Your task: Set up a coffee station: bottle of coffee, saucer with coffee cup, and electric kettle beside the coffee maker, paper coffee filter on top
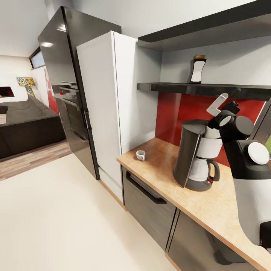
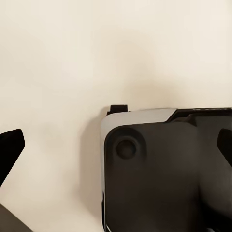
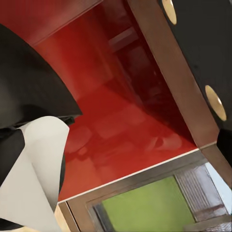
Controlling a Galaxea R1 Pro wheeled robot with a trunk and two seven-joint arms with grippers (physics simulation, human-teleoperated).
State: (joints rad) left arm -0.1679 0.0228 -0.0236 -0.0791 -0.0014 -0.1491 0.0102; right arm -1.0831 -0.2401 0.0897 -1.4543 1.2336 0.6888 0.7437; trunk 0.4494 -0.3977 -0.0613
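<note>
Head view: a wooden countertop (image 1: 158, 158) against a red backsplash (image 1: 177, 113) carries the coffee maker (image 1: 195, 158) and, well apart toward the white cabinet (image 1: 113, 101), a small coffee cup (image 1: 140, 154); the bottle of coffee (image 1: 197, 69) stands upright on the lower shelf (image 1: 203, 89), above and behind the machine. The right gripper (image 1: 222, 107), raised just above the coffee maker's top, is open; at the machine rests a white paper coffee filter (image 1: 217, 104) (seen as a pale sheet (image 3: 34, 169) in the right wrist view). The left gripper (image 2: 116, 159) hangs over the pale floor (image 2: 72, 72) and the robot's base (image 2: 164, 169), fingertips at opposite frame edges, jaws wide and empty
</note>
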